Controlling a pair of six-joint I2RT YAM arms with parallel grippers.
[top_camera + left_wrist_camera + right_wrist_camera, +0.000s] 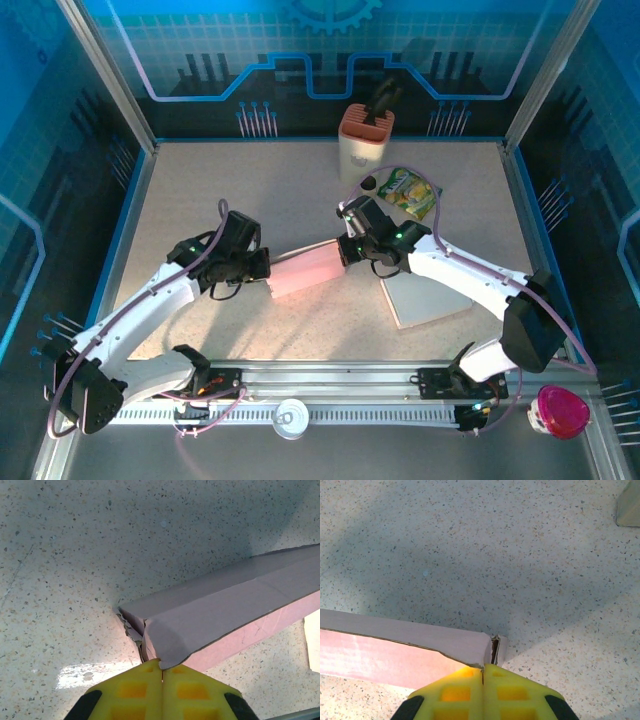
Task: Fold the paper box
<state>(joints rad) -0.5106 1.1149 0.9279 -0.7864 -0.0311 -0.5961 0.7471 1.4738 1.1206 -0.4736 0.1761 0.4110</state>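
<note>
The pink paper box (pixel 305 270) hangs partly folded above the speckled table (pixel 250 190), stretched between my two arms. My left gripper (pixel 262 265) pinches its left end. In the left wrist view the yellow fingers (pixel 135 690) are pressed together, and the box's curled flap (pixel 170 642) runs into the left gripper (pixel 161 669) at their tips. My right gripper (pixel 345 250) holds the right end. In the right wrist view the right gripper (pixel 483 669) is shut at the box's corner (pixel 487 650), where the side wall (pixel 395 632) meets a small end flap.
A white and orange holder (pixel 365 140) stands at the back, with a green snack bag (pixel 410 192) beside it. A flat white board (pixel 425 295) lies under the right arm. A pink-lidded jar (pixel 560 410) and a round tin (pixel 291 416) sit by the front rail.
</note>
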